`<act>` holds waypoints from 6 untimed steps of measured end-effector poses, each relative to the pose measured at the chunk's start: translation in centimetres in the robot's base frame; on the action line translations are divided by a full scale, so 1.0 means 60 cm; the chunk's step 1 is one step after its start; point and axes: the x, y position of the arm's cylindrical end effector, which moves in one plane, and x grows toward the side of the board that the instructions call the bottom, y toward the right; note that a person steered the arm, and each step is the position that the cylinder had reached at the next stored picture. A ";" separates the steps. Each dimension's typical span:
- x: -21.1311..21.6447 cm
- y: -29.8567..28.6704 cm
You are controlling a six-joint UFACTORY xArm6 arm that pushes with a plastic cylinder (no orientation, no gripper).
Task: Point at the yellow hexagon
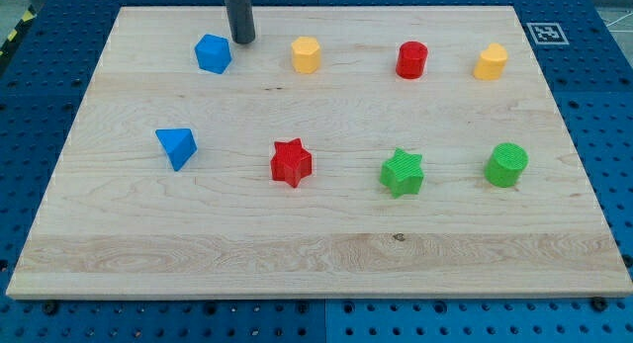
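The pale, grained wooden table (pixel 316 244) carries small ridged plastic blocks. My tip (pixel 241 41), a smooth dark rod with no fingers to open or close, stands at upper left, just right of the blue block (pixel 213 54). The yellow hexagon (pixel 307 54) sits near, to the tip's right, apart from it.

A robotics lab bench: a pale wooden board (pixel 316 239) lies on a blue perforated table (pixel 613 135), with a printed fiducial marker (pixel 545 33) at the board's far right corner.
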 end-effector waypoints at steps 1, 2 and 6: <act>0.013 -0.013; 0.040 -0.032; 0.025 0.055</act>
